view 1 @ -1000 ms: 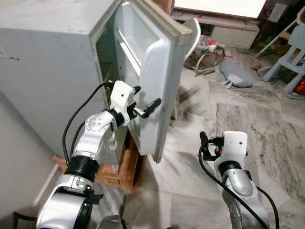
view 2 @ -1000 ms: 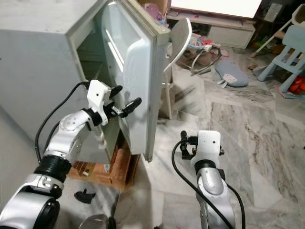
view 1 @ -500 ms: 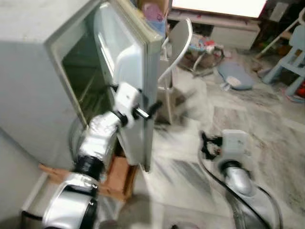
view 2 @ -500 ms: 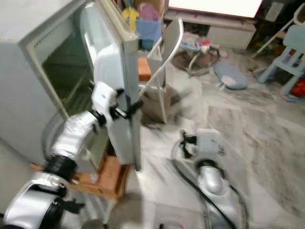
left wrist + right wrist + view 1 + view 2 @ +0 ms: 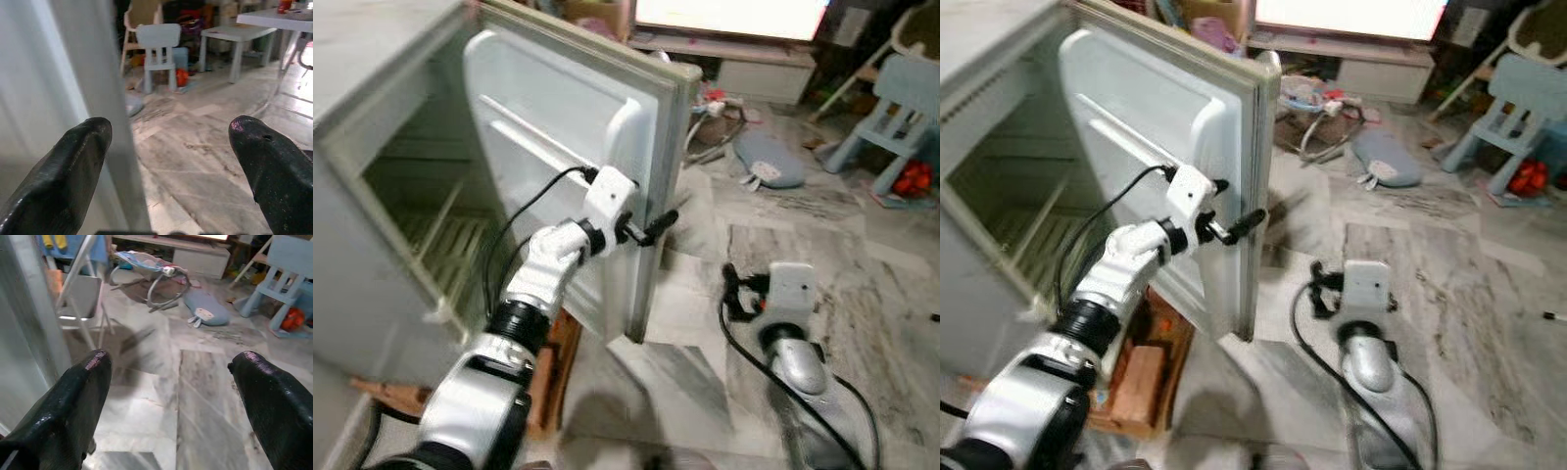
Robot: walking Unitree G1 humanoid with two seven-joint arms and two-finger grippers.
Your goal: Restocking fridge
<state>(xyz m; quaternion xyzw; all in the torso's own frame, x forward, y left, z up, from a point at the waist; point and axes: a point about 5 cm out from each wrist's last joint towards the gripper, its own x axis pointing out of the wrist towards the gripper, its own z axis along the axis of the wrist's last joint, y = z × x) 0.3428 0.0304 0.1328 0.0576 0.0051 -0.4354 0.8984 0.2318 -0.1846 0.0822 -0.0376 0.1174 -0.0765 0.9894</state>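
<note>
Left eye view: left gripper at the free edge of the fridge door, fridge standing open.

Left gripper: fingers spread wide, nothing held, one finger on the door's inner face and the other beyond its edge, so the edge stands between them. Door: long axis upright, swung out toward the room; the edge lies directly at this gripper, the open compartment behind it to the robot's left. Interior: wire shelf, no goods made out. Right gripper: lower, over the marble floor, well apart from the door, fingers apart, empty. The left arm is clearly the nearer for any further door move. No stock is held yet.
</note>
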